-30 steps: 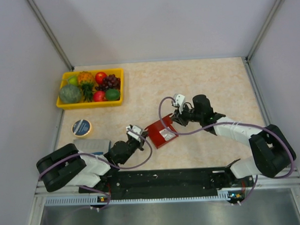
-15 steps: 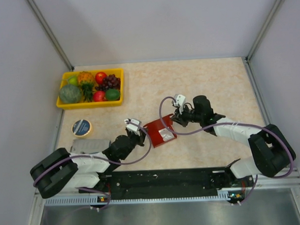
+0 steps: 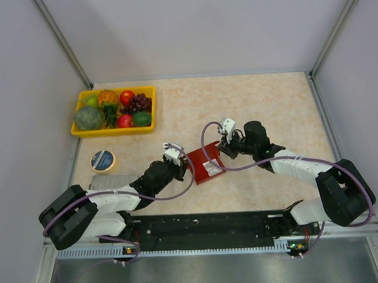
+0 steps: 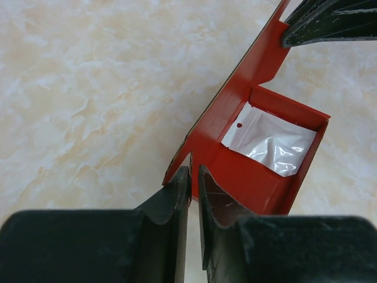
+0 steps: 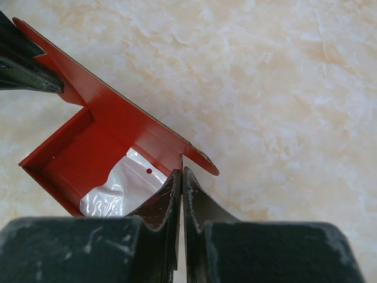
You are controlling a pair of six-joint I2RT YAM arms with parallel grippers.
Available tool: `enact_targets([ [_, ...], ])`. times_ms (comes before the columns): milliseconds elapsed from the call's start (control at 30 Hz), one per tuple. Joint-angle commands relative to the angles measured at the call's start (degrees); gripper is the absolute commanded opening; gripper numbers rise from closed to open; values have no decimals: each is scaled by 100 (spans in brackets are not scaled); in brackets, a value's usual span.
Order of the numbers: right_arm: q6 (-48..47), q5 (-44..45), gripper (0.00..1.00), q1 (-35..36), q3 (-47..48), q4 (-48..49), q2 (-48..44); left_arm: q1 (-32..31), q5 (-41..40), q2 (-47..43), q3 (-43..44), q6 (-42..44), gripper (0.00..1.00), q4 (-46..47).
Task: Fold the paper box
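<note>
The red paper box stands partly folded on the table, walls raised, with a small white plastic wrapper lying inside it. My left gripper is at the box's left wall. In the left wrist view its jaws are pinched on the thin red wall edge of the box. My right gripper is at the opposite side. In the right wrist view it is shut on the red wall of the box, beside a rounded tab.
A yellow tray of fruit sits at the back left. A round tin with a blue lid and a flat grey item lie near the left arm. Grey walls enclose the table's left, right and back sides.
My left gripper has barely moved and stayed closed on the box's left wall. The right gripper has closed on the opposite wall. The box has shifted slightly.
</note>
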Motion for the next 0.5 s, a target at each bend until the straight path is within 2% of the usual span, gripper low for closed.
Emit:
enact_targets([
  [0,18,84,0,127,5,272,-156,13,446,-28,403,122,18,-569],
  [133,-44,66,0,136,49,237,-147,127,744,-159,615,236,20,-1229],
  [467,-132,110,0,136,23,228,-199,391,1185,-213,966,447,14,-2099],
])
